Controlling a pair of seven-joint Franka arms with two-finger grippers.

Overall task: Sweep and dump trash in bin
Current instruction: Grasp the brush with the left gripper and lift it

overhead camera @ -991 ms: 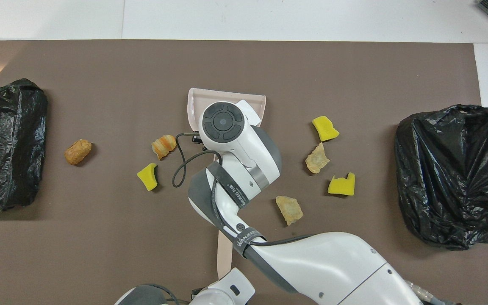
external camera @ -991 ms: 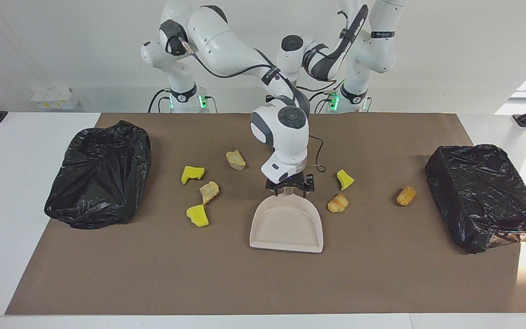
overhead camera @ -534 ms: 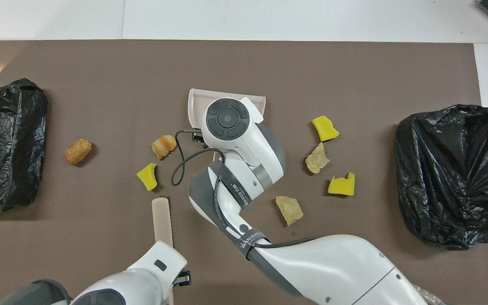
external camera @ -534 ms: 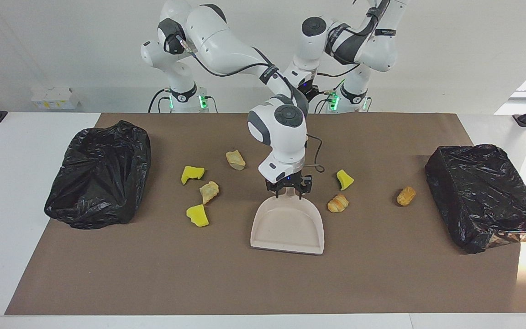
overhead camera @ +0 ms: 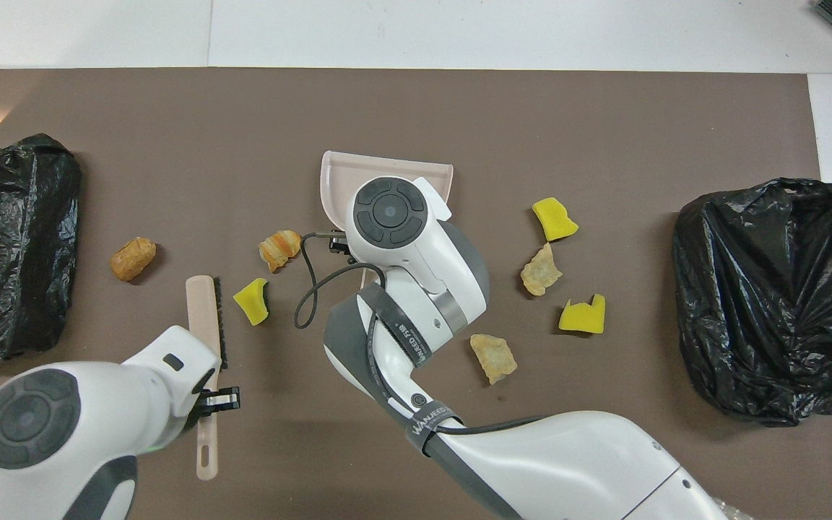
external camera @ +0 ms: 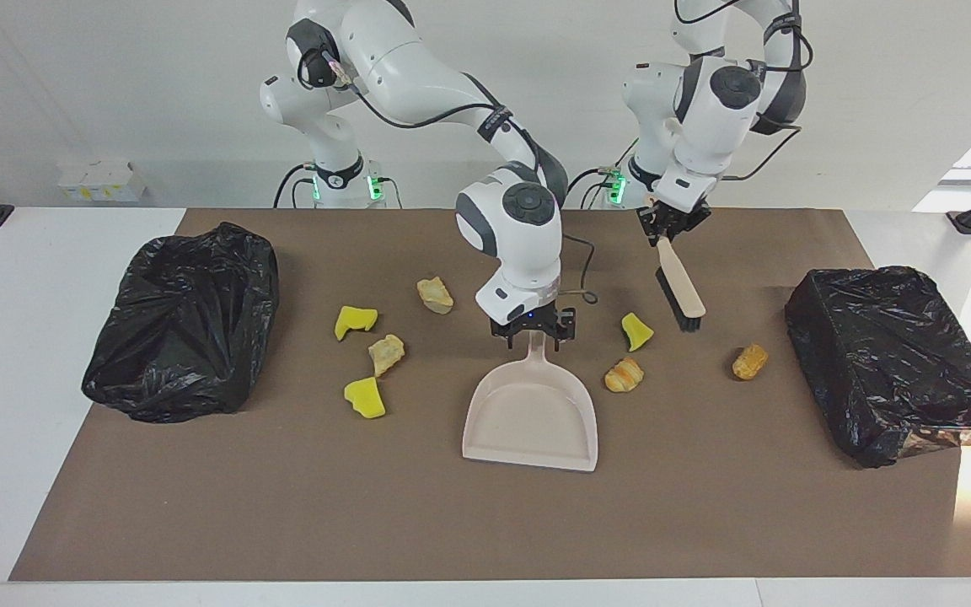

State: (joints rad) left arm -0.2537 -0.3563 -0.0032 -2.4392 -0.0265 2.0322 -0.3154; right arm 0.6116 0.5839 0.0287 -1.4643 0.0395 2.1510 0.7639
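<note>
We see seven yellow-sponge and tan bread-like trash lumps (external camera: pixel 386 354) scattered on the brown worktop (external camera: pixel 705 506) flanking the beige plastic dustpan (external camera: pixel 532 421), right gripper (external camera: pixel 533 333) fingers astride its handle, grip we cannot tell, left gripper (external camera: pixel 673 226) fingers clamped on the raised beige black-bristled brush (external camera: pixel 681 291).

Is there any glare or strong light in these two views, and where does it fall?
Facing view: bright light washes out a corner of the brown mat beside the black bag at the left arm's end. Overhead view: that corner glares.
</note>
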